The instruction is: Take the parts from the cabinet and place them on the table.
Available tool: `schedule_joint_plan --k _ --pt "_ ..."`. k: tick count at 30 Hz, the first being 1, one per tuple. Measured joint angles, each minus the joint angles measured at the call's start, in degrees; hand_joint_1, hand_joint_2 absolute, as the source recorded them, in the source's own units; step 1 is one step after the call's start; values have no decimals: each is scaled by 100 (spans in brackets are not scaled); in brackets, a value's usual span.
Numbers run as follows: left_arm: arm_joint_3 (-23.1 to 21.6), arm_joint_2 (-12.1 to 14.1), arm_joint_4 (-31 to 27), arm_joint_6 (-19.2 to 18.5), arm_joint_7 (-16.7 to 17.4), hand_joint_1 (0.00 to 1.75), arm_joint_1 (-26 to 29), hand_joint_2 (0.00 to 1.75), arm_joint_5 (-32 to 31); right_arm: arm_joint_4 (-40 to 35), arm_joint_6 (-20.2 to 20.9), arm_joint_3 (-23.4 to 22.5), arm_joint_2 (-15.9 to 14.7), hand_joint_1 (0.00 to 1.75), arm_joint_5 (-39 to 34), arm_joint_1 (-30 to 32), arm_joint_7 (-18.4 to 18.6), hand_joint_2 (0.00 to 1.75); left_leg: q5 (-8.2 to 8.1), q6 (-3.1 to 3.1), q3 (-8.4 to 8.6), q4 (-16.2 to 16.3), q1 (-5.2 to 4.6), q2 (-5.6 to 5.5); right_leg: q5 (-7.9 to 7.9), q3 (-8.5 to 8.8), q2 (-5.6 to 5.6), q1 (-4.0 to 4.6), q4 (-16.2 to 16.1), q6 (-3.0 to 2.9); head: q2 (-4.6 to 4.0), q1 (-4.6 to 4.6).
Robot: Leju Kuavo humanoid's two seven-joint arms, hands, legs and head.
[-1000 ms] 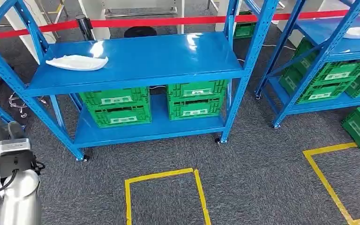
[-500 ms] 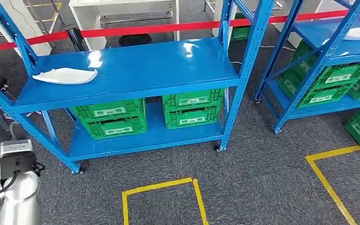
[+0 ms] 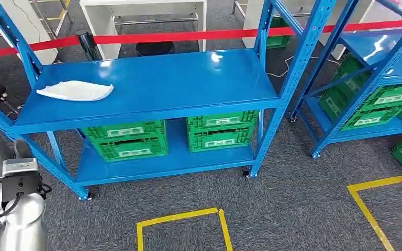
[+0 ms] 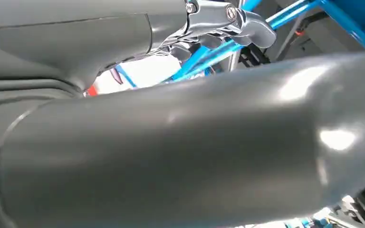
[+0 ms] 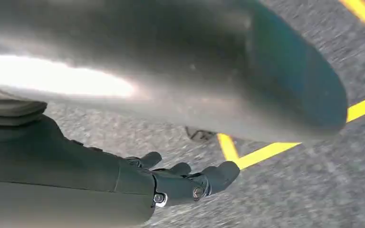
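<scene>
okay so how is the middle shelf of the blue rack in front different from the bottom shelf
The middle shelf carries one flat white part, lying near its left end, while the bottom shelf carries green crates, stacked in two side-by-side piles. The middle shelf is mostly bare and catches glare from the lights; the bottom shelf sits in its shadow, with bare surface along the front and between the piles. Both are glossy blue metal boards in the same rack.
</scene>
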Motion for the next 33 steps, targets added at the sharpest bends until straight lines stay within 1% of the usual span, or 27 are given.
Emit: schedule_joint_plan --k 1,2,4,5,6,7,9,10,11,12,14,15,16,17,18,19,20,22,23,25,26,27,28,29,31,32,33 --pt "-2 2 7 -15 20 0 7 0 -2 0 15 2 2 0 2 -17 -37 0 -35 -50 -17 -15 -2 -10 -237 18 -1 30 -37 -41 0 18" --pt "-2 2 2 -42 37 0 12 0 -11 0 37 0 15 0 13 -21 -53 0 -82 -93 -2 -55 -1 -3 -90 89 -1 30 -74 -79 0 13" --pt "-7 9 -13 -41 72 0 26 0 -50 0 83 0 33 0 26 -2 -72 0 -63 -168 148 27 -10 -6 -94 207 11 8 -102 -170 0 7" --pt "-7 29 -37 -61 118 0 37 0 -63 0 114 0 46 0 26 -3 -123 0 -112 -192 142 101 5 6 -116 307 9 -10 -139 -212 0 18" --pt "-11 44 -53 -63 122 0 28 0 -74 0 144 0 48 0 24 -7 -173 0 -151 -220 37 345 7 11 -151 375 11 -12 -140 -254 0 -29" --pt "-13 63 -55 -66 138 0 28 0 -92 0 160 0 50 0 22 -11 -192 0 -245 -241 -167 678 8 11 -188 407 15 -13 -143 -289 0 -26" --pt "-13 83 -50 -81 164 0 103 0 -122 0 173 0 66 0 15 -17 -186 0 -599 -260 -764 1484 12 12 -281 482 29 -6 -143 -311 0 -24" --pt "-18 85 -50 -92 168 0 131 0 -136 0 173 0 72 0 11 -9 -140 0 -650 -256 -970 1670 11 11 -324 526 31 2 -143 -312 0 -31" --pt "-26 85 -48 -96 168 0 138 0 -149 2 170 -2 76 0 -6 -3 -109 0 -539 -238 -1063 1611 11 11 -372 588 33 9 -143 -307 0 -28" --pt "-37 85 -48 -105 168 0 134 0 -151 2 168 -4 92 0 -22 9 -98 0 -305 -220 -1041 1340 7 12 -425 663 37 19 -143 -303 0 -26" --pt "-42 85 -48 -118 170 0 129 0 -153 2 168 -5 112 0 -35 4 -83 0 380 -145 -798 448 -12 11 -532 819 35 27 -143 -285 0 -28" --pt "-44 85 -44 -125 171 0 128 0 -153 4 168 -7 133 0 -37 19 -74 0 652 -103 -730 129 -39 12 -582 813 38 16 -159 -268 0 -24" --pt "-48 85 -29 -131 173 0 120 0 -153 15 171 -9 140 0 -55 -9 -72 0 461 -103 -788 94 -80 20 -598 848 49 26 -162 -232 0 -8" --pt "-50 85 -28 -146 181 0 102 0 -155 15 188 -11 140 0 -59 -22 -72 0 432 -99 -762 73 -85 24 -606 833 53 13 -172 -207 0 -22" --pt "-55 85 -26 -153 186 0 96 0 -162 15 222 -15 142 0 -68 -23 -93 0 499 -80 -728 62 -84 22 -612 821 51 12 -198 -186 0 -13" --pt "-61 85 -28 -153 179 0 83 0 -162 15 291 -20 142 0 -70 -11 -144 0 562 -45 -724 14 -83 14 -584 900 43 14 -172 -149 0 -15" --pt "-75 85 -20 -155 181 0 64 0 -164 17 383 -26 149 0 -70 -6 -221 0 547 -12 -681 -8 -81 6 -542 895 39 20 -146 -117 0 -9" --pt "-83 70 -15 -160 173 0 41 0 -164 17 474 -37 146 0 -68 -17 -293 0 528 42 -506 -90 -20 6 -590 839 32 32 56 -81 0 2" --pt "-83 68 -9 -160 175 0 26 0 -164 20 496 -39 149 0 -57 -36 -306 0 503 69 -461 -105 -8 14 -662 660 29 22 343 -36 0 24" --pt "-85 63 17 -159 175 0 30 0 -164 20 507 -37 151 0 -18 -41 -321 0 440 93 -419 -105 -6 21 -973 96 26 -34 1120 51 0 28" --pt "-85 55 33 -160 175 0 37 0 -164 20 505 -37 151 0 -17 -34 -323 0 400 88 -388 -103 -1 18 -1126 -187 22 -55 1434 70 0 22" --pt "-85 52 44 -159 175 0 37 0 -164 20 503 -37 151 0 -17 -24 -326 0 361 79 -352 -102 6 12 -1097 -332 21 -66 1499 79 0 31" --pt "-85 48 48 -157 175 0 37 0 -164 20 488 -39 149 0 -13 -14 -317 0 316 63 -296 -102 13 3 -897 -346 19 -72 1319 83 0 31" --pt "-85 46 46 -160 175 0 36 0 -164 20 476 -39 146 0 4 -9 -315 0 270 42 -231 -101 22 -2 -605 -252 16 -74 958 98 0 35" --pt "-85 44 41 -157 173 0 36 0 -164 20 472 -39 135 0 37 -6 -308 0 176 -1 -106 -101 33 4 81 77 1 -76 3 67 0 37" --pt "-83 42 41 -151 166 0 38 0 -166 20 481 -39 135 0 42 1 -321 0 134 -40 -52 -70 13 0 -40 96 -8 -38 -131 29 0 33" --pt "-81 39 37 -133 164 0 37 0 -171 20 501 -37 133 0 46 -18 -345 0 99 -91 -77 -94 12 -4 -281 100 -6 -23 -109 -32 0 33"
